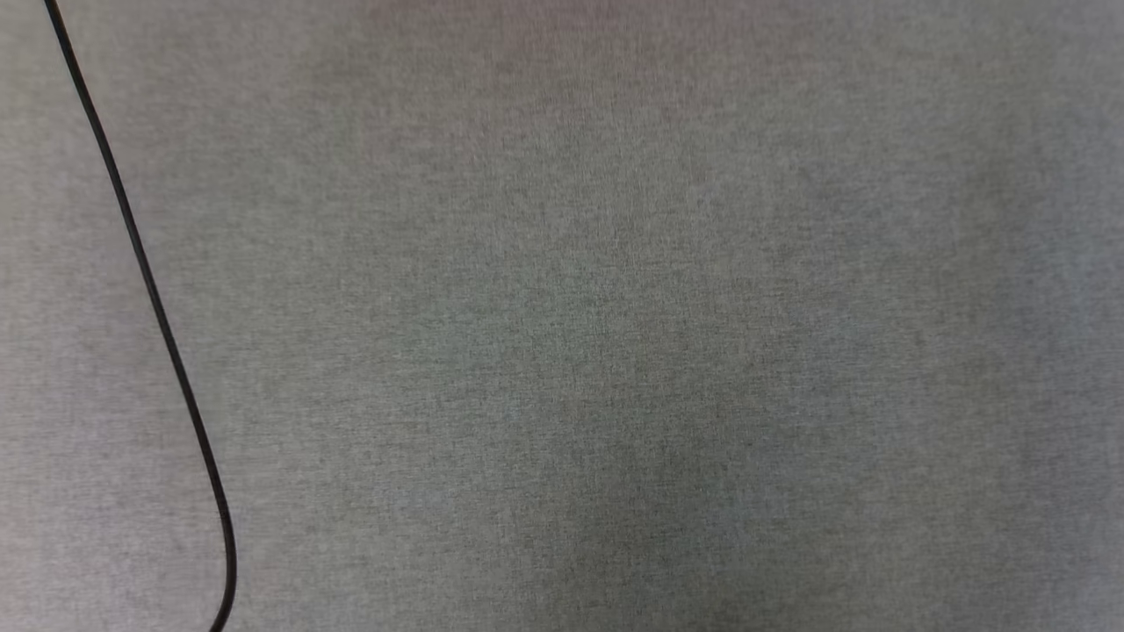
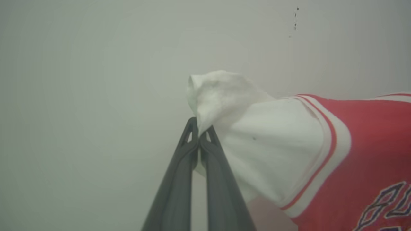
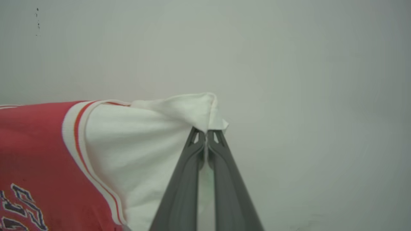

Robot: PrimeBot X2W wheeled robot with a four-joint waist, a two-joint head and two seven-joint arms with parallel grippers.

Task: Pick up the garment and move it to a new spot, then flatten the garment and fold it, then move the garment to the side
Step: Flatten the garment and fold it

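The garment is a red jersey with white sleeves and striped trim, held up in the air in front of a pale wall. In the left wrist view my left gripper is shut on the bunched end of one white sleeve, and the red body with dark lettering hangs off to the right. In the right wrist view my right gripper is shut on the edge of the other white sleeve, with the garment stretching away to the left.
The head view looks down on a grey fabric-covered surface. A thin black cable runs down its left side and curves off the bottom edge. A few small dark specks mark the pale wall behind the garment.
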